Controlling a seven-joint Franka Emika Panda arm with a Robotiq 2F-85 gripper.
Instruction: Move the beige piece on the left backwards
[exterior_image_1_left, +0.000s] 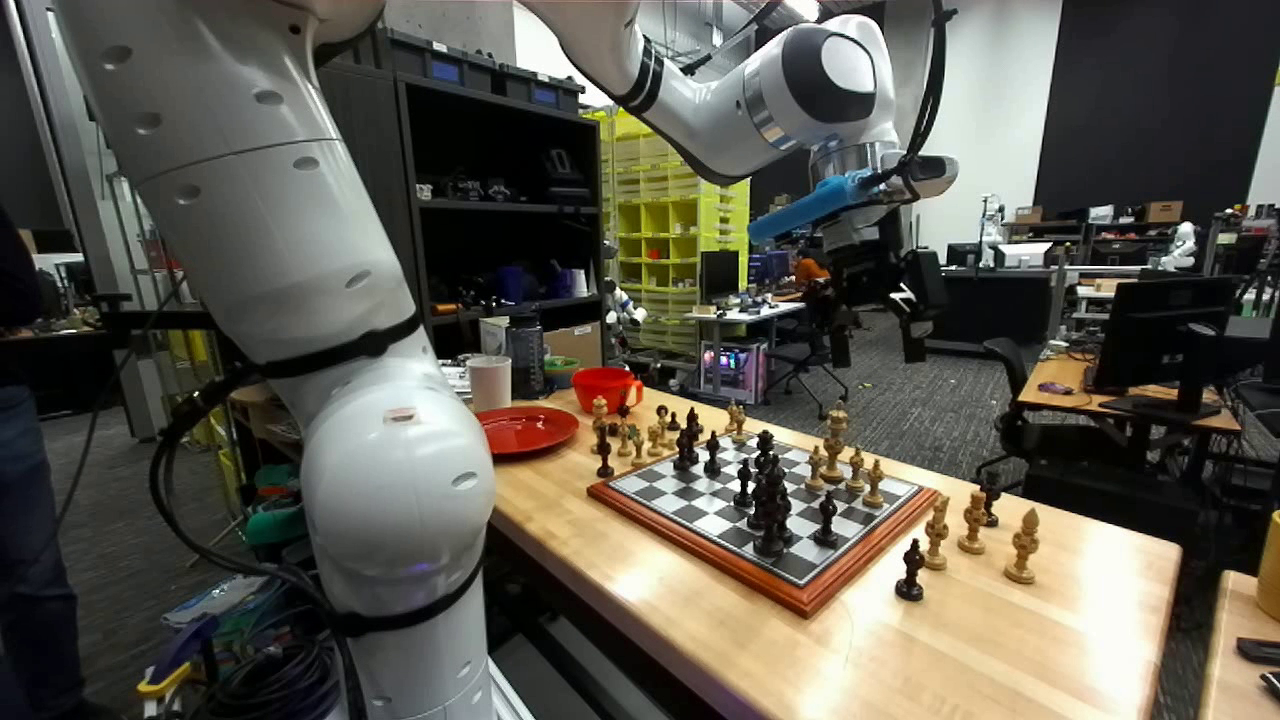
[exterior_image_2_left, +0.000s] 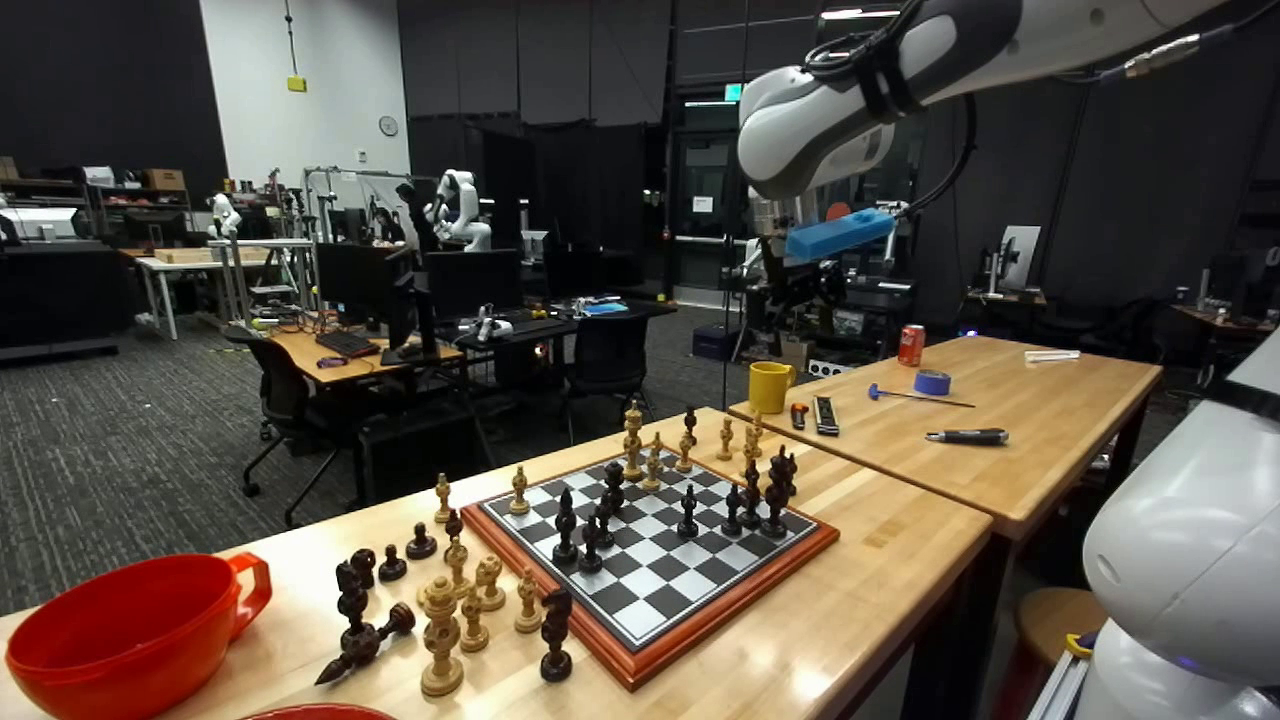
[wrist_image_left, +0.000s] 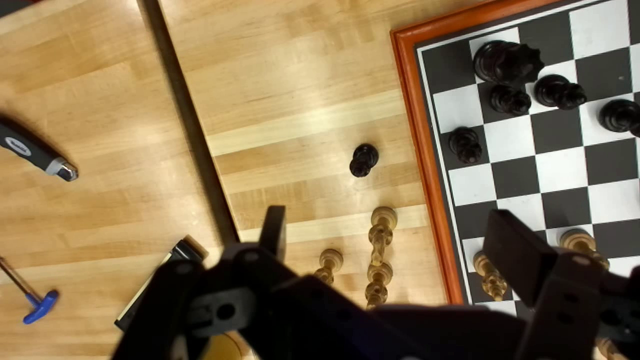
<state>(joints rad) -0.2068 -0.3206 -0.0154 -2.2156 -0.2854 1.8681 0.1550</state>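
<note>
The chessboard (exterior_image_1_left: 660, 540) has a red-brown rim and holds dark and beige pieces. Its rim also shows in an exterior view (exterior_image_2_left: 640, 665). A small beige piece (exterior_image_2_left: 519, 492) stands alone near the board's left corner there. A tall beige piece (exterior_image_1_left: 834, 450) and smaller ones stand near the far edge. Several beige pieces (exterior_image_1_left: 1023, 547) stand on the table beside the board; several show in the wrist view (wrist_image_left: 381, 232). I cannot tell which is the left one meant. My gripper (exterior_image_1_left: 877, 352) is open and empty, high above the pieces; it also shows in the wrist view (wrist_image_left: 392, 220).
A red plate (exterior_image_1_left: 525, 430), a red cup (exterior_image_2_left: 130, 630) and a crowd of loose pieces stand at one end. A dark piece (wrist_image_left: 364, 160) stands beside the board. A second table (exterior_image_2_left: 1060, 400) holds a yellow mug (exterior_image_2_left: 768, 388), a can (exterior_image_2_left: 910, 346) and tools.
</note>
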